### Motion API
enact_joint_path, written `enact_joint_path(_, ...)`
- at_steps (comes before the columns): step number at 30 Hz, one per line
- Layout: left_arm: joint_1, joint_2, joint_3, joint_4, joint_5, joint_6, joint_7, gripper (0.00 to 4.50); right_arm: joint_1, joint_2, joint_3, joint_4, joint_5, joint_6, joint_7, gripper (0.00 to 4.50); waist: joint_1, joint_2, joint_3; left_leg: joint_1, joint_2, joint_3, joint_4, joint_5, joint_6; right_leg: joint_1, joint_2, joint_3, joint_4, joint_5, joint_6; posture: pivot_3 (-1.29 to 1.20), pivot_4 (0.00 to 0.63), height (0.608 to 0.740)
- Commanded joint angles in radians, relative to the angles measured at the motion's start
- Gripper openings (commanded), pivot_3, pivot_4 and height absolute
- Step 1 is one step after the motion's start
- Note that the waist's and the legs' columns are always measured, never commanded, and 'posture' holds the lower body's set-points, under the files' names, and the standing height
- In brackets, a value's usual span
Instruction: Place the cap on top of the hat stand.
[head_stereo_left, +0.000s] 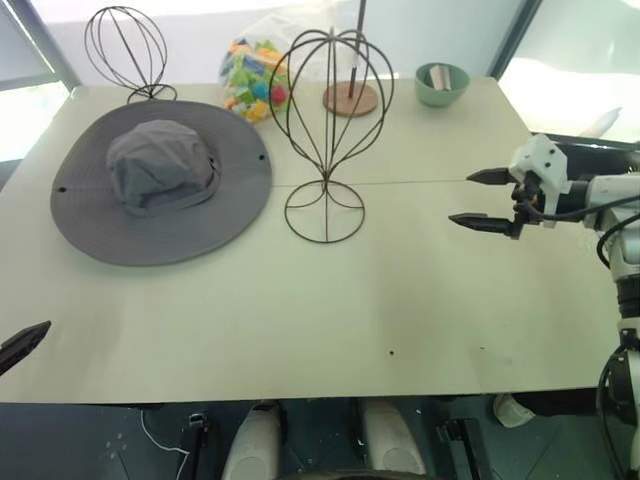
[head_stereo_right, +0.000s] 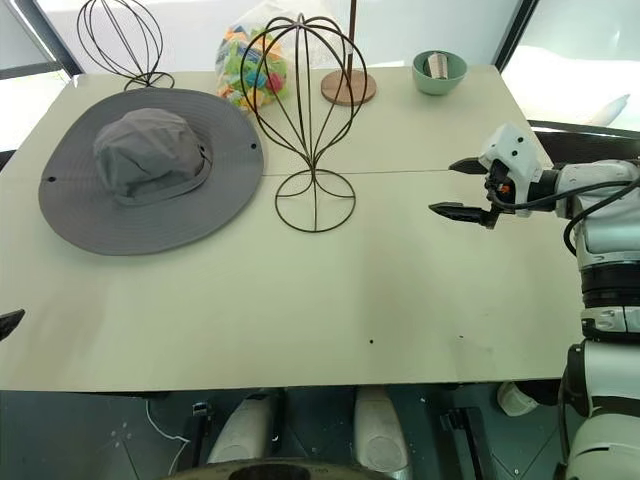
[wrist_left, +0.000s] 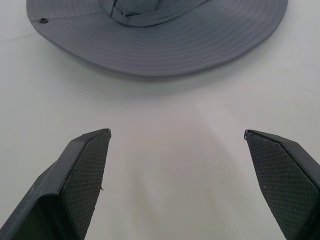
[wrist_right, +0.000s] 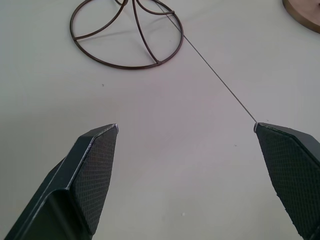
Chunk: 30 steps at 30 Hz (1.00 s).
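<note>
The cap (head_stereo_left: 160, 180), a wide-brimmed grey fabric hat, lies crown up on the table's left half. Just to its right stands the hat stand (head_stereo_left: 326, 178), a tall dark wire frame with a balloon-shaped head and a round ring base (wrist_right: 125, 68). My right gripper (head_stereo_left: 460, 198) hovers open over the table to the right of the stand, pointing toward its base, with nothing between its fingers. My left gripper (wrist_left: 177, 131) is open and empty low at the table's near left edge, facing the cap's brim (wrist_left: 150, 55) from a short distance. One of its fingers (head_stereo_left: 25, 343) shows at the left border.
A shorter round wire stand (head_stereo_left: 125, 50) sits at the far left behind the cap. A bag of colourful blocks (head_stereo_left: 255, 75), a wooden disc with a pole (head_stereo_left: 350, 98) and a green bowl (head_stereo_left: 442, 83) line the far edge. The beige table (head_stereo_left: 400, 300) stretches toward me.
</note>
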Motion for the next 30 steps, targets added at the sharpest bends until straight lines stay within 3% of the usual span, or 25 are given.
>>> enact_joint_path(1,0.016,0.007,0.055,-0.027,-0.011,0.003,-0.017,4.50,-0.030,-0.002,-0.016,0.011,-0.008,-0.043,-0.011,4.47,0.000,0.000,0.000,0.000,0.000,0.000,0.000,0.000,0.000,0.000,0.000,0.000,0.000,0.000,0.000,0.00,0.150,0.740)
enact_joint_path(12,-0.061,0.067,-0.012,-0.108,0.058,-0.024,0.023,4.50,-0.014,-0.019,-0.039,-0.033,0.032,0.022,0.025,4.47,0.005,0.000,0.000,0.000,0.000,0.000,0.001,0.000,0.000,0.001,0.000,0.000,0.001,0.000,0.000,0.00,0.150,0.740)
enact_joint_path(21,-0.234,0.173,-0.370,-0.140,0.357,-0.320,0.043,4.50,0.195,-0.065,-0.149,-0.556,0.283,0.423,-0.003,4.47,0.007,0.002,0.000,0.000,0.000,0.000,0.001,0.000,0.000,0.001,0.000,0.000,0.001,0.002,0.003,0.00,0.150,0.740)
enact_joint_path(26,-0.377,0.192,-0.613,0.012,0.590,-0.526,0.130,4.50,0.282,-0.059,-0.292,-0.839,0.532,0.698,-0.119,4.47,0.006,0.003,0.001,0.000,0.000,0.000,0.001,0.000,0.000,0.000,0.000,0.000,0.002,0.002,0.003,0.00,0.150,0.740)
enact_joint_path(30,-0.495,0.193,-0.761,0.181,0.764,-0.682,0.236,4.50,0.314,-0.058,-0.382,-0.950,0.664,0.816,-0.221,4.47,0.008,0.003,0.001,0.000,0.000,0.000,0.003,0.000,0.000,0.001,0.001,0.000,0.003,0.003,0.004,0.00,0.150,0.740)
